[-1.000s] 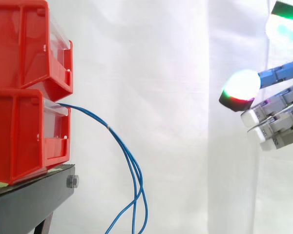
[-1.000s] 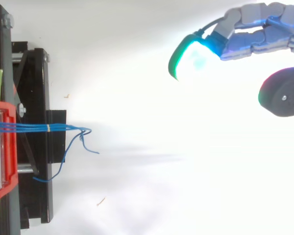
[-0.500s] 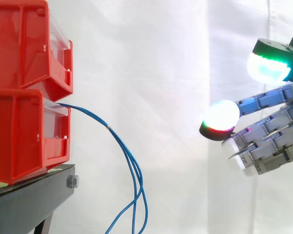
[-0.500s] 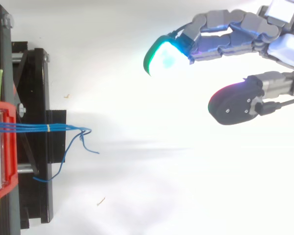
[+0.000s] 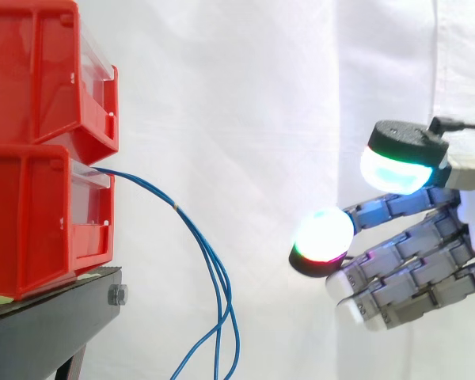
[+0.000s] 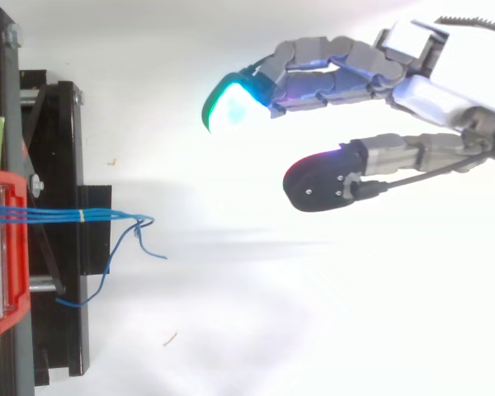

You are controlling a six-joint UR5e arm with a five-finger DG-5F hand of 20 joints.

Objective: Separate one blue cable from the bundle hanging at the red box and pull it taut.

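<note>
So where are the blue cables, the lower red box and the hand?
blue cables [image 5: 177, 207], side view, at the bundle's tie.
lower red box [image 5: 32, 214], side view, on its side wall.
hand [image 6: 433, 91], top view, on its palm.

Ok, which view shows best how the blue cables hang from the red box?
The side view: the blue cables leave the lower red box and droop in one loose bundle. The top view shows them foreshortened.

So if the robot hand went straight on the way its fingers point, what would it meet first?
Probably the hanging blue cables, before the red bins; from above the robot hand sits slightly to one side, so it may miss.
</note>
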